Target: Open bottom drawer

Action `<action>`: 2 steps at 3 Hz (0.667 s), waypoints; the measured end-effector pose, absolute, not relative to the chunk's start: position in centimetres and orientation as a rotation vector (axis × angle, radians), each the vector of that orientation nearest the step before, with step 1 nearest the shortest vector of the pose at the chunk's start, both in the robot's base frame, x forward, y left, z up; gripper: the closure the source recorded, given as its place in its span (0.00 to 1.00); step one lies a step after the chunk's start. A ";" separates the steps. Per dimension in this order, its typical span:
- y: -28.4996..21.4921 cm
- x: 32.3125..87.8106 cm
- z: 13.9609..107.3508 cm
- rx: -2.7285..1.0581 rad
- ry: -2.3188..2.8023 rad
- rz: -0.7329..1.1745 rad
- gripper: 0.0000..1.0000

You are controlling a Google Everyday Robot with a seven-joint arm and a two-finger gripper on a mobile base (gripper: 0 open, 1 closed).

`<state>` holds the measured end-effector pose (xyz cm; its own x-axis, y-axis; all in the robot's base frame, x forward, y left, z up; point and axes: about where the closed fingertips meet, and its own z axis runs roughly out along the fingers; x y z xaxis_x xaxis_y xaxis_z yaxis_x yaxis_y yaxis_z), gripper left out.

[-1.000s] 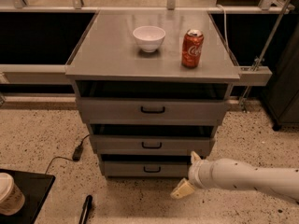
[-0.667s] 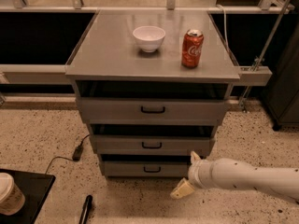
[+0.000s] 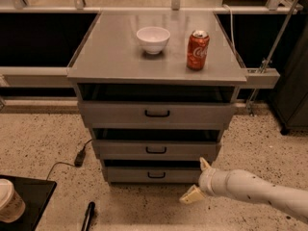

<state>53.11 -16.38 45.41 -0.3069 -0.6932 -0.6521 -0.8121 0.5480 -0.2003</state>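
The bottom drawer (image 3: pixel 130 175) is the lowest of three grey drawers in the cabinet, with a small black bar handle (image 3: pixel 156 175). It looks pushed in. My gripper (image 3: pixel 198 179) is low, just to the right of the bottom drawer's right end, near the floor. Its two cream fingers (image 3: pixel 191 195) are spread open and hold nothing. It does not touch the handle. My white arm (image 3: pixel 255 189) comes in from the lower right.
On the cabinet top (image 3: pixel 110 57) stand a white bowl (image 3: pixel 153 38) and a red soda can (image 3: pixel 198 50). The middle drawer (image 3: pixel 156 149) and top drawer (image 3: pixel 157 113) are above. A black cable (image 3: pixel 79 156) lies on the floor at left, a cup (image 3: pixel 9 201) on a black tray at lower left.
My gripper has shifted very slightly to the right; the drawers, bowl and can have not moved.
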 end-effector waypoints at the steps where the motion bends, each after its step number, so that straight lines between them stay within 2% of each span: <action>1: -18.0 56.2 40.7 -1.150 2.043 0.224 0.00; 2: -18.2 57.1 38.1 -1.097 2.063 0.250 0.00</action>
